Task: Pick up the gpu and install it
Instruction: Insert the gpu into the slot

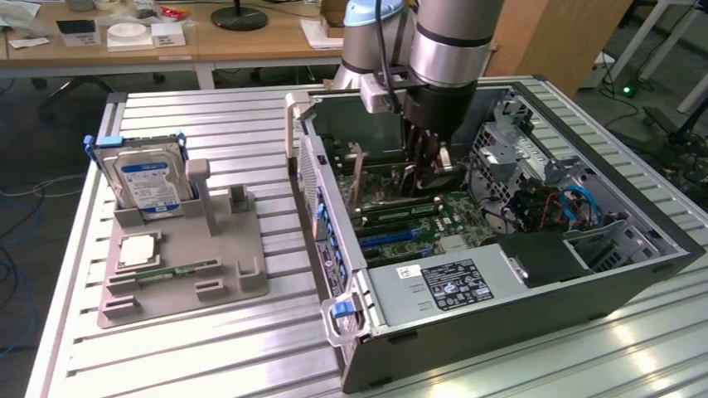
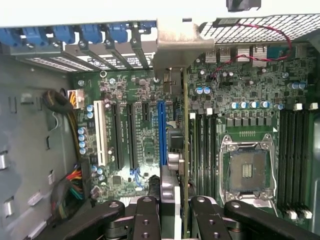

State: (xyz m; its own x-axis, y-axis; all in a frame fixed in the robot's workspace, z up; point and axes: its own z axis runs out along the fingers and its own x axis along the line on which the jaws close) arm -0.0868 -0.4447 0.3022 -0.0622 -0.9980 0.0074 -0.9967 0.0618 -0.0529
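The gpu (image 2: pixel 184 125) appears edge-on in the wrist view as a thin green board. Its silver end bracket (image 2: pixel 177 42) stands against the case's rear slot openings. My gripper (image 2: pixel 175 217) is shut on it, one black finger (image 2: pixel 146 220) on each side of the card and its cooler block. The card stands upright over the motherboard (image 2: pixel 145 145), right beside the blue expansion slot (image 2: pixel 161 132); whether its edge sits in a slot I cannot tell. In the exterior view my gripper (image 1: pixel 429 170) reaches down into the open computer case (image 1: pixel 619 249), with the card (image 1: pixel 359 178) toward the rear wall.
On the exterior view's left a grey holder (image 1: pixel 182 278) carries a silver hard drive (image 1: pixel 149 182), a processor chip (image 1: pixel 138 249) and a memory stick (image 1: pixel 166 272). Inside the case are the power supply (image 1: pixel 443 286), drive cage (image 1: pixel 531 157), CPU socket (image 2: pixel 247 170) and cable bundles (image 2: pixel 70 187).
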